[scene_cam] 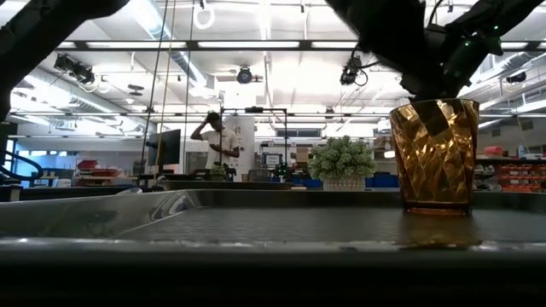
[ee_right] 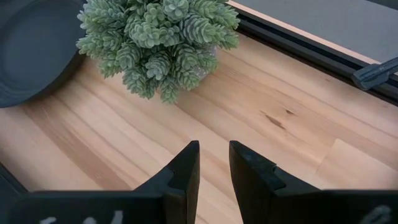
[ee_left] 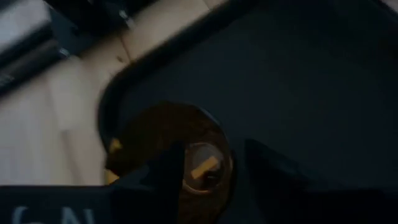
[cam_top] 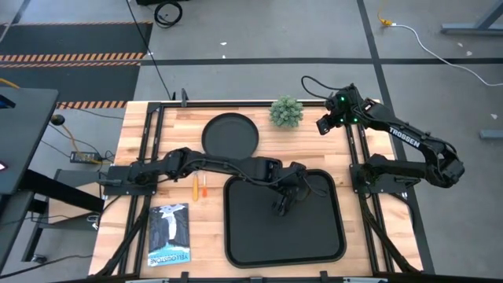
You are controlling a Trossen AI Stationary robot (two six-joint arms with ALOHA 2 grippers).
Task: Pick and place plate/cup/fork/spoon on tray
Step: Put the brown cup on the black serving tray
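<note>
The amber cup (scene_cam: 435, 158) stands upright with its base on the black tray (cam_top: 314, 236), in the tray's far half. My left gripper (cam_top: 281, 206) is above it, fingers pointing down and apart; the left wrist view (ee_left: 214, 152) looks down into the cup (ee_left: 155, 134). The round black plate (cam_top: 229, 134) lies on the table beyond the tray. The spoon (cam_top: 196, 186) and fork (cam_top: 205, 187) lie side by side on the wood left of the tray. My right gripper (ee_right: 214, 155) hovers empty by the plant, fingers a little apart. My left gripper comes at the cup from above, pointing down. Both fingers are still above the cup's rim. Neither finger touches the wall. The cup stands on the tray.
A small green potted plant (cam_top: 287, 112) stands at the far edge, right of the plate. A printed booklet (cam_top: 169, 233) lies near the front left. Black rails run along the table's sides. A person (scene_cam: 217, 141) stands in the room behind.
</note>
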